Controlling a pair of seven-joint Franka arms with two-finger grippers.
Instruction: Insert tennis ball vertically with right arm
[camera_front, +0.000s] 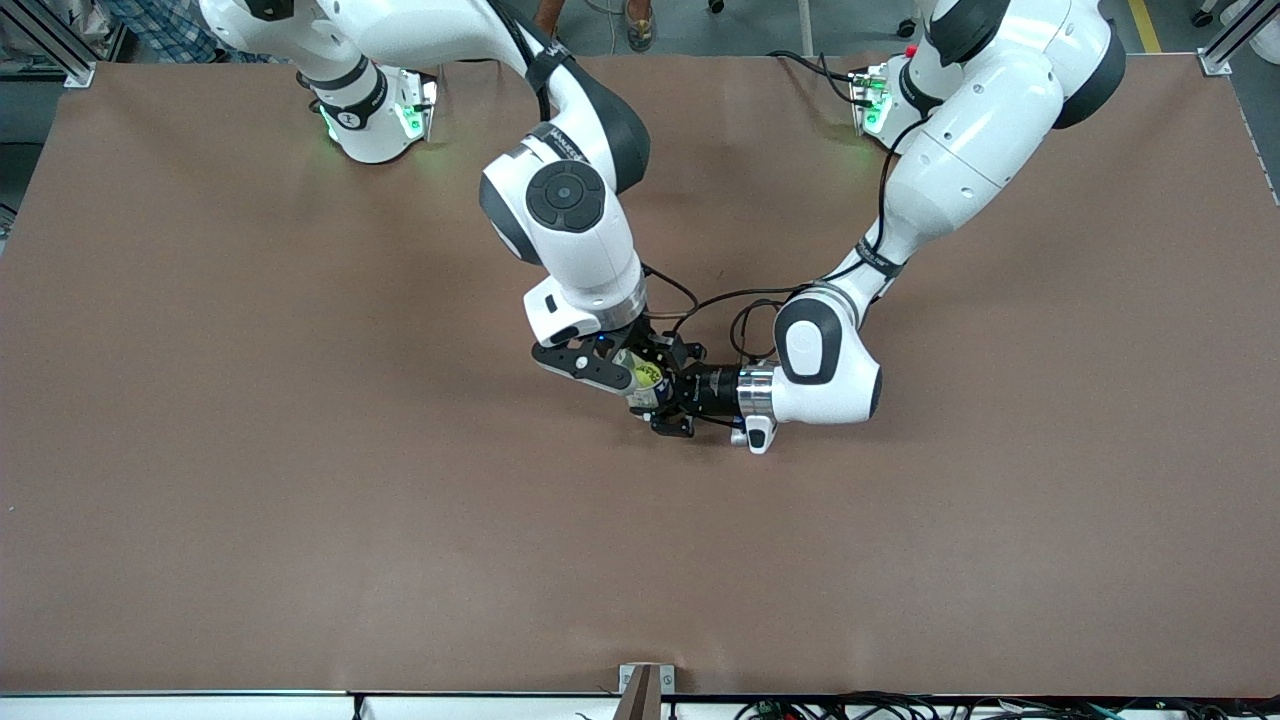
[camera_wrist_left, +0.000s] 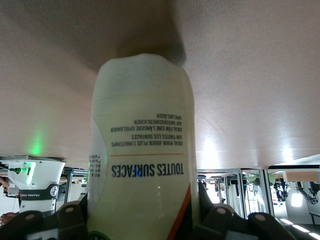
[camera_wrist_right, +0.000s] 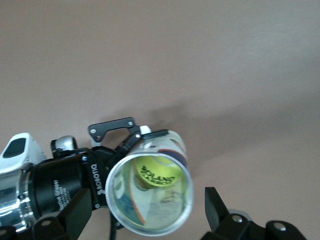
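Near the table's (camera_front: 300, 560) middle, well clear of every edge: tube (camera_front: 640, 378) stood upright, long axis vertical, open mouth up. Left gripper (camera_front: 672, 400) clamped sideways on the tube's wall, fingers partly closed around it. Right gripper (camera_front: 625, 368) hung directly over the mouth, fingers (camera_wrist_right: 216, 200) spread wide, holding nothing. Front view mostly hid the tube under both hands, only a yellow-green scrap showing. Right wrist view looked straight down the mouth (camera_wrist_right: 150, 195): tennis ball (camera_wrist_right: 157, 176) seen at the bottom inside, printed face up. Left wrist view gave only the tube's label (camera_wrist_left: 145, 165), side-on, with nothing of the ball.
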